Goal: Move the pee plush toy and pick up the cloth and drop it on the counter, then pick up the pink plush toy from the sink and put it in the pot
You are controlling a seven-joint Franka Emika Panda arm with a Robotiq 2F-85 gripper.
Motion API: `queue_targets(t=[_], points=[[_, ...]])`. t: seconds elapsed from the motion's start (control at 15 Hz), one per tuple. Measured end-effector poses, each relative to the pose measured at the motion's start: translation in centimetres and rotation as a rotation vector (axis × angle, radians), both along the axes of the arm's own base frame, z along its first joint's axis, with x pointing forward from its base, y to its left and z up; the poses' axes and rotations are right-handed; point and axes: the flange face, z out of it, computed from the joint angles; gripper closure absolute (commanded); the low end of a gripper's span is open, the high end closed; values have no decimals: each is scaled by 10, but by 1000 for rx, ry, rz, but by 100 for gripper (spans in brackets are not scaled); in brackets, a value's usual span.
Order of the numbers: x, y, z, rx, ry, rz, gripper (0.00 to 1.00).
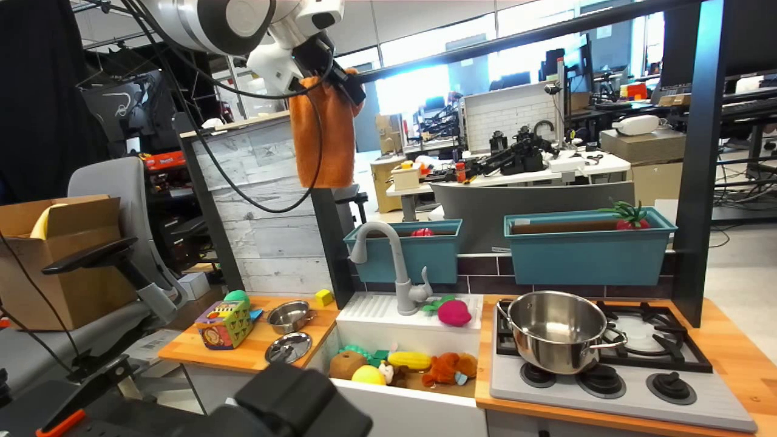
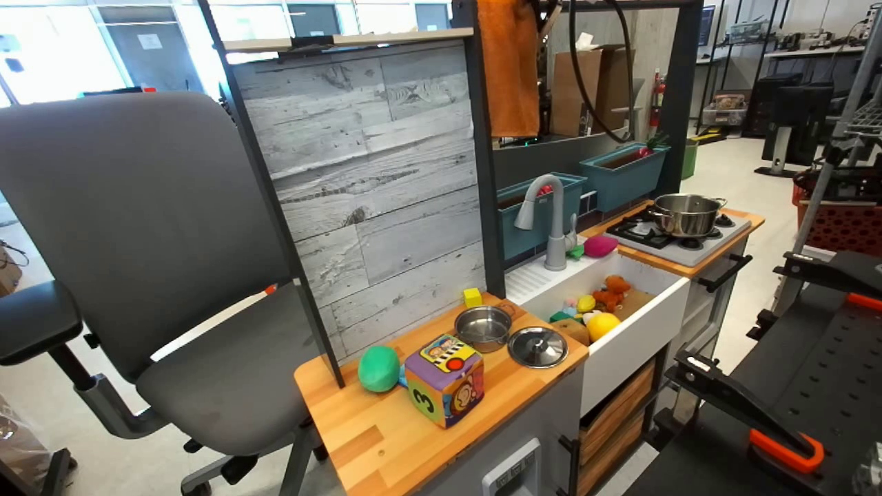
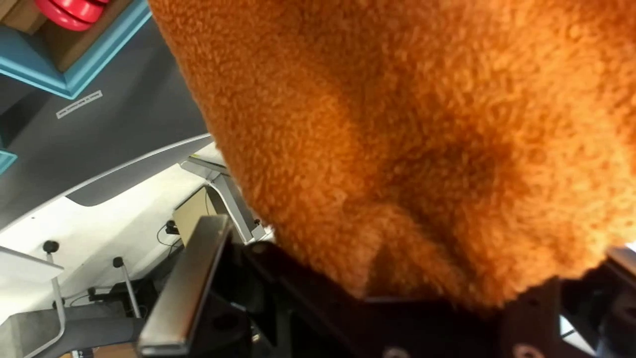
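Observation:
The orange cloth (image 1: 325,133) hangs high at the end of the black rail by the post; its lower part shows in an exterior view (image 2: 510,69). My gripper (image 1: 328,88) is at the cloth's top. In the wrist view the fingers stand only a little apart, with cloth (image 3: 397,149) filling the space between and beyond them. The green plush toy (image 2: 379,368) lies on the wooden counter (image 2: 372,441), at its far end. The pink plush toy (image 1: 454,313) lies on the ledge of the white sink (image 1: 419,337), right of the faucet. The steel pot (image 1: 555,334) stands on the stove.
A coloured cube (image 2: 446,379), small metal bowl (image 2: 482,327), lid (image 2: 537,346) and yellow block (image 2: 472,297) are on the counter. Several toys lie in the basin. The grey faucet (image 1: 397,261) and two teal planters (image 1: 589,255) stand below the black rail (image 1: 522,39).

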Motion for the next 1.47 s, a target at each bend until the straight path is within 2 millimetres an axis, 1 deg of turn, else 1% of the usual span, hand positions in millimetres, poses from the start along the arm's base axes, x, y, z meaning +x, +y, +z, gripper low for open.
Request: queue_targets(t=[0.13, 0.33, 0.47, 0.53, 0.8, 0.87, 0.93, 1.0, 1.2, 1.33, 1.47], points=[[0, 4, 1, 9, 25, 15, 43], [-2, 15, 4, 28, 67, 50, 19], [-5, 18, 7, 35, 77, 67, 5], [-7, 19, 9, 37, 79, 72, 1], [-17, 21, 15, 40, 83, 91, 0], [-19, 22, 16, 46, 82, 93, 25], [-21, 23, 17, 51, 81, 97, 28], [-23, 25, 19, 56, 78, 102, 33], [-25, 30, 26, 65, 64, 121, 57], [-26, 31, 27, 90, 59, 117, 59], [-26, 30, 27, 117, 57, 106, 64]])
